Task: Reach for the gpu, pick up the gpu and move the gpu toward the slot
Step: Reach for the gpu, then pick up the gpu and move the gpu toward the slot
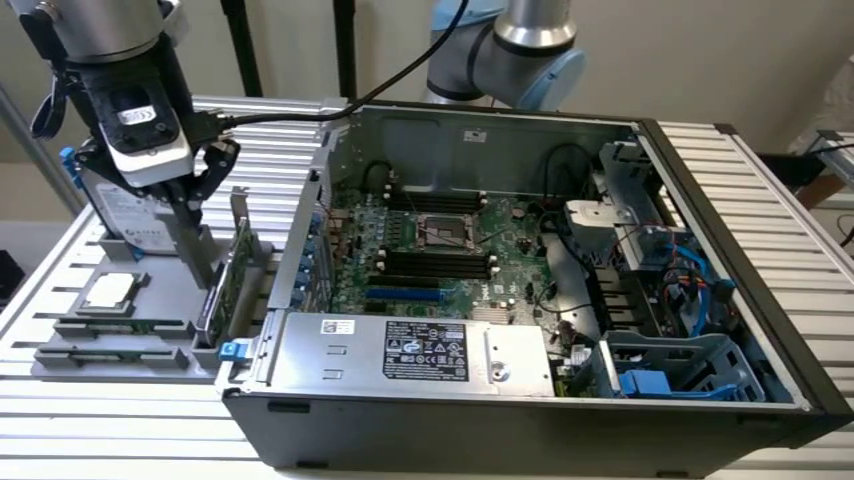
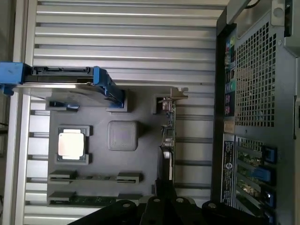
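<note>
The gpu (image 1: pixel 238 272) stands on edge in the grey fixture tray (image 1: pixel 80 345), a thin green card with its silver bracket (image 1: pixel 240 208) at the far end. From the wrist it looks blade-like (image 2: pixel 169 136), with the bracket (image 2: pixel 171 95) at one end. My gripper (image 1: pixel 187 205) hangs above the tray, between the hard drive and the gpu, apart from the card. It is shut with nothing in it, and its dark tips (image 2: pixel 164 185) sit in line with the card's near end. The open computer case (image 1: pixel 694 180) shows the motherboard with a blue slot (image 1: pixel 400 296).
A silver hard drive in a blue frame (image 1: pixel 127 215) (image 2: pixel 65 84) stands at the tray's back. A square processor chip (image 1: pixel 114 290) (image 2: pixel 71 143), a grey block (image 2: pixel 122 136) and memory sticks (image 1: pixel 114 328) share the tray. The case's wall (image 2: pixel 253 117) rises right beside the gpu.
</note>
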Controlling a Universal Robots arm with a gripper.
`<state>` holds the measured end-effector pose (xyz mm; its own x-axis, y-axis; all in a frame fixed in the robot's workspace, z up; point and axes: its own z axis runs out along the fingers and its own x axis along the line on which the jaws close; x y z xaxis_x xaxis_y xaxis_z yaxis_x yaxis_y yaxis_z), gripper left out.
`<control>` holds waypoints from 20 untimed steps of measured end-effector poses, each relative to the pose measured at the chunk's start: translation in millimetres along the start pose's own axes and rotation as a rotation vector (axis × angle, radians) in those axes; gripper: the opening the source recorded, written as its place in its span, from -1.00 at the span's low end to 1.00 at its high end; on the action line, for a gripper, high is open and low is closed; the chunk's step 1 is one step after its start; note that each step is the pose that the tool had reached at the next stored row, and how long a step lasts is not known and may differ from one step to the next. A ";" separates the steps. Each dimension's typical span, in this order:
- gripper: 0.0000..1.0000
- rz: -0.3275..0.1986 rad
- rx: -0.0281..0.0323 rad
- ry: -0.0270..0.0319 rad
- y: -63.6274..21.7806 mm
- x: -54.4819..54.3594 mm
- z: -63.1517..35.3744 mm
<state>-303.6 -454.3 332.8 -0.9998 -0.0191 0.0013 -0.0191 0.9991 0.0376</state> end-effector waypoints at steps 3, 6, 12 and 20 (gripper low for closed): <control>-0.79 0.000 0.0006 0.0005 0.0 -1.8 0.6; -0.79 0.000 0.0006 0.0005 -0.1 -1.9 0.6; -0.79 0.000 0.0008 0.0005 0.0 -1.9 0.6; -0.79 0.000 0.0008 0.0005 0.0 -1.9 0.5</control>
<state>-301.7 -454.3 332.3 -0.9998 -0.0191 0.0019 -0.0190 0.9991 0.0368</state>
